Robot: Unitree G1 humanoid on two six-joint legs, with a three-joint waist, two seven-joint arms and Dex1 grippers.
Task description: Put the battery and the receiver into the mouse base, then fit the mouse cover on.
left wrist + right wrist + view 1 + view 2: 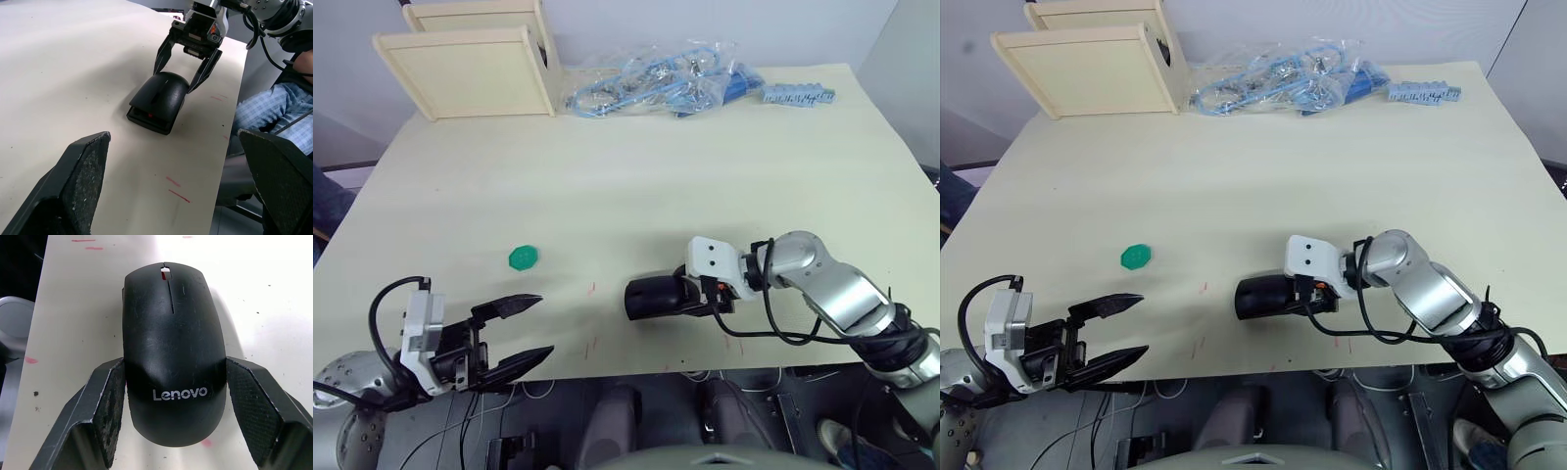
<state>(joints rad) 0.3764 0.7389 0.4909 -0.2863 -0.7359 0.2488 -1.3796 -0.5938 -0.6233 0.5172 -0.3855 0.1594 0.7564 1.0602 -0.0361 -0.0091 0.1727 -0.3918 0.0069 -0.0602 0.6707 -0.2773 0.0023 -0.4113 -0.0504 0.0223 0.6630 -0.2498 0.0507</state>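
The mouse cover point(171, 342), a glossy black shell with a red scroll wheel, lies on the black mouse base point(149, 122) near the table's front edge. A thin gap with red inside shows at the front between the two. My right gripper point(680, 294) straddles the rear of the mouse, and its fingers point(110, 401) touch both sides of the cover. My left gripper point(545, 323) hangs open and empty at the front left edge, well apart from the mouse. The battery and the receiver are hidden.
A small green disc point(523, 258) lies left of centre. A wooden rack stands at the back left. Plastic bags of blue cables point(656, 83) and a blue-grey block strip point(798, 95) lie at the back. A person's plaid sleeve point(264, 112) shows beyond the table edge.
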